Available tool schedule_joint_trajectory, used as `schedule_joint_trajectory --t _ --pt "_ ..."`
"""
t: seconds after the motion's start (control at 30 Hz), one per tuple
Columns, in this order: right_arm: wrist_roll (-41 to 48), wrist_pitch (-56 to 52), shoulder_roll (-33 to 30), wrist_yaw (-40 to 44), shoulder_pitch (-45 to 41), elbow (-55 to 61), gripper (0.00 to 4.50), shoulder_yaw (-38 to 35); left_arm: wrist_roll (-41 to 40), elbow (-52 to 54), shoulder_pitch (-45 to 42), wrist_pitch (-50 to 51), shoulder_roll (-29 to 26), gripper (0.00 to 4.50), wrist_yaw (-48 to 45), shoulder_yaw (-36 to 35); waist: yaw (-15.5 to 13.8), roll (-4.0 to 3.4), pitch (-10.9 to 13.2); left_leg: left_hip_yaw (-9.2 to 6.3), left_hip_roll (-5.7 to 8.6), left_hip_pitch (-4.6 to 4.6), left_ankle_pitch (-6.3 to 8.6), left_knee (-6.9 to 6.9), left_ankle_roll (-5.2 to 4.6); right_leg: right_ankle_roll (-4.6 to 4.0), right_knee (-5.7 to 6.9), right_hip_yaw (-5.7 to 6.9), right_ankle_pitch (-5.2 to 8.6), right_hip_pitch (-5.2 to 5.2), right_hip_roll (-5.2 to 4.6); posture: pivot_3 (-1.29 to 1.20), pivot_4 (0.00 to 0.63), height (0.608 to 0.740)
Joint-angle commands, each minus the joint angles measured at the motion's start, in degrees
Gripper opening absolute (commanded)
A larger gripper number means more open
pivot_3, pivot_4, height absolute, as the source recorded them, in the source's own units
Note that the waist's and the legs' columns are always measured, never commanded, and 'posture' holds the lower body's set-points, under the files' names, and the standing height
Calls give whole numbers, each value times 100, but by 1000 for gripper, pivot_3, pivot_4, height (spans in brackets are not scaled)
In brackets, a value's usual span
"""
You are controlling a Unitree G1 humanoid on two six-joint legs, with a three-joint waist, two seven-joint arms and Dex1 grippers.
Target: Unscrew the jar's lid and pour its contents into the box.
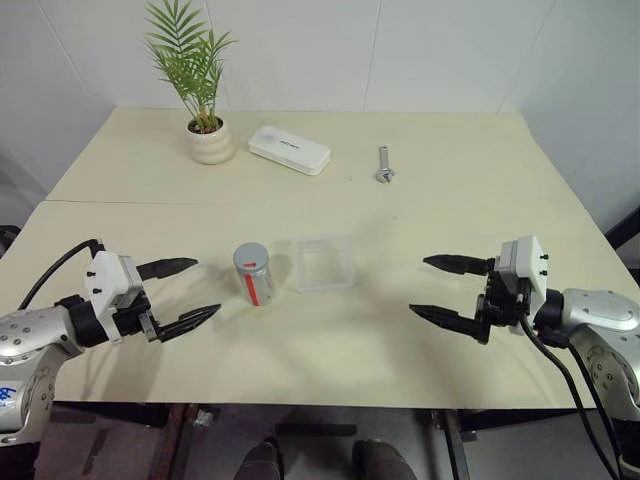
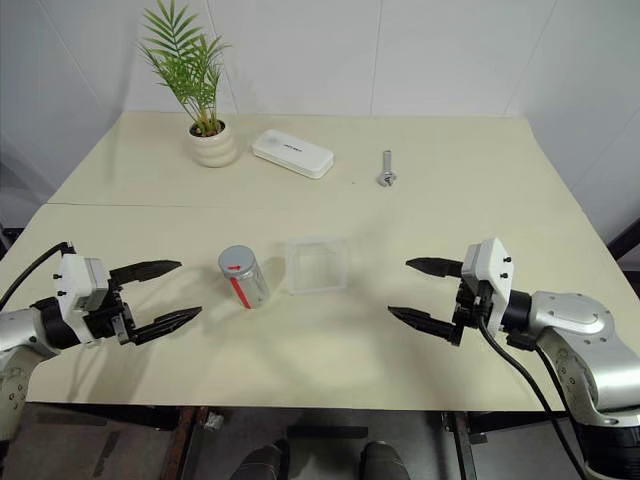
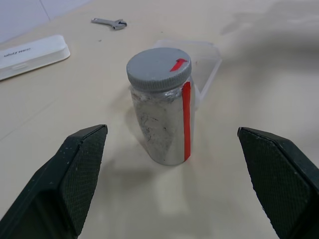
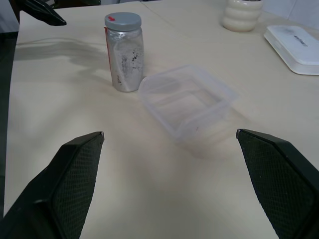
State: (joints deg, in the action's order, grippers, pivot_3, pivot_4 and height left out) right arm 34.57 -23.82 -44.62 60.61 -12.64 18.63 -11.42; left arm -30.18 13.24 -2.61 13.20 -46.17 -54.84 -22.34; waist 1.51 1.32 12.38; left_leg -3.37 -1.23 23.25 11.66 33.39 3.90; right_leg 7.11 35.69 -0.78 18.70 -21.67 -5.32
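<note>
Small translucent greyish jar [image 1: 254,275] with red side stripe stands upright near the pale table's [image 1: 420,220] front edge, flat grey screw lid [image 3: 159,68] on. Just beside it: low square clear plastic box [image 1: 324,262], nothing visible inside. My left gripper [image 1: 183,293] and right gripper [image 1: 440,288] both gape wide, holding nothing.

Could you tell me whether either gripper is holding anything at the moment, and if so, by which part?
Nothing is held. The left gripper and right gripper are open, apart from the translucent grey lidded jar.
</note>
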Motion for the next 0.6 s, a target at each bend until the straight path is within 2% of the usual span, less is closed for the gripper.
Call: schedule_joint_trajectory --t 0.03,0.17,0.27,0.43,0.6 --pt "130 -37 -92 125 -172 172 4500 66 -164 372 179 66 -2 4474 81 -266 14 0 0 1 0 0 0 2 0 0 1 -1 0 0 0 0 150 740" --pt "259 -154 20 112 -417 135 4500 179 -241 772 563 280 148 4474 424 -540 7 0 0 9 -1 -4 1 4 -2 2 2 -12 -1 0 0 0 150 740" --pt "284 -67 262 126 -755 100 4500 398 -343 1321 875 573 489 4474 1019 -655 9 0 0 11 -1 -4 4 9 -3 4 3 -17 -2 0 0 0 150 740" --pt "249 345 842 305 -1380 91 4500 787 -402 2470 1373 1022 1556 4474 2470 -518 0 1 -1 12 0 -2 7 29 -4 11 12 -25 -6 2 2 0 150 740" --pt "208 484 1216 485 -1923 -228 4500 1097 301 2858 1620 963 2397 4474 3437 184 -8 1 -1 13 2 -4 13 56 -7 16 25 -31 -10 7 5 0 150 740"
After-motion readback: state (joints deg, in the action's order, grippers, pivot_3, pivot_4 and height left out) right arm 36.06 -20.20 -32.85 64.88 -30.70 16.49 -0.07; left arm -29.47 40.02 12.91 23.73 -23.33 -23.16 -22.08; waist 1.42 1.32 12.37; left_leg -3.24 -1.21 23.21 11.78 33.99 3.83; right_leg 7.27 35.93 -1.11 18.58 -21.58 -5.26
